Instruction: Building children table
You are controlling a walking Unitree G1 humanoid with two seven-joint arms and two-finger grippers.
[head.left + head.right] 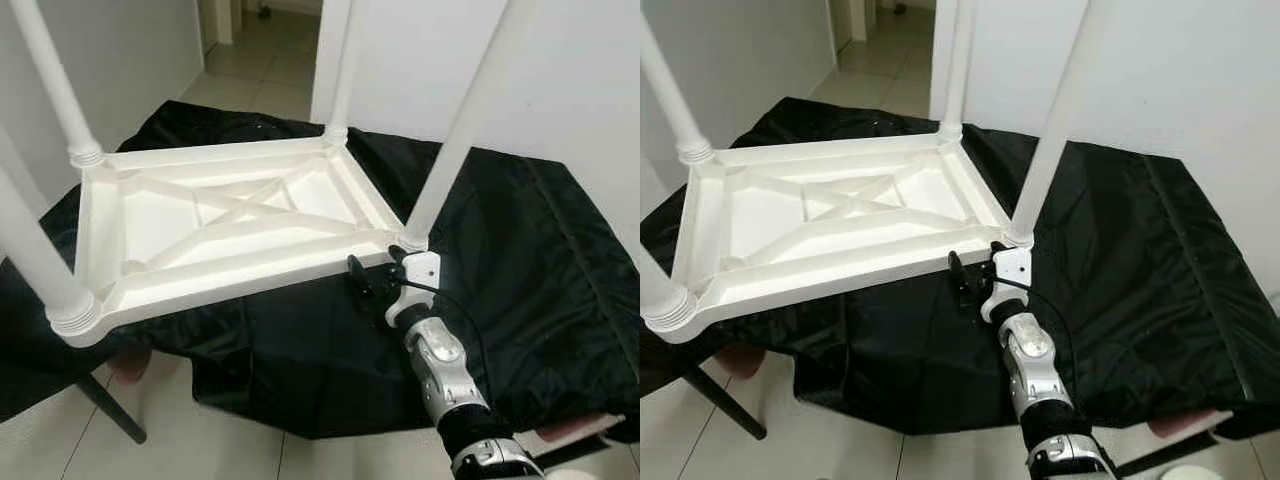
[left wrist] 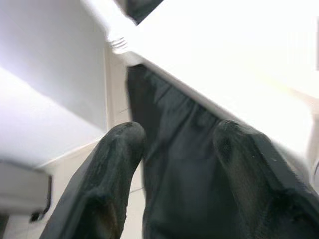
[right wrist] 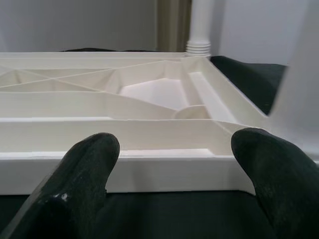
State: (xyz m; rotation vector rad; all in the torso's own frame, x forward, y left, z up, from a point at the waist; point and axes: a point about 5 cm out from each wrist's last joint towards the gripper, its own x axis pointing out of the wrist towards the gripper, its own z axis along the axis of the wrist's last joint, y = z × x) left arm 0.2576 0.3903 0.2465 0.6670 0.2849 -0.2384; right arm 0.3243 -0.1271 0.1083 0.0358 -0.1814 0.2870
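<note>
An upturned white children's table (image 1: 230, 225) lies legs-up on a black cloth (image 1: 520, 260) over the counter. The robot's right gripper (image 1: 362, 283), fingers spread and holding nothing, faces the tabletop's near long rim beside one corner leg (image 1: 455, 130). The left gripper (image 2: 174, 149), also spread, hangs above the table's edge.
</note>
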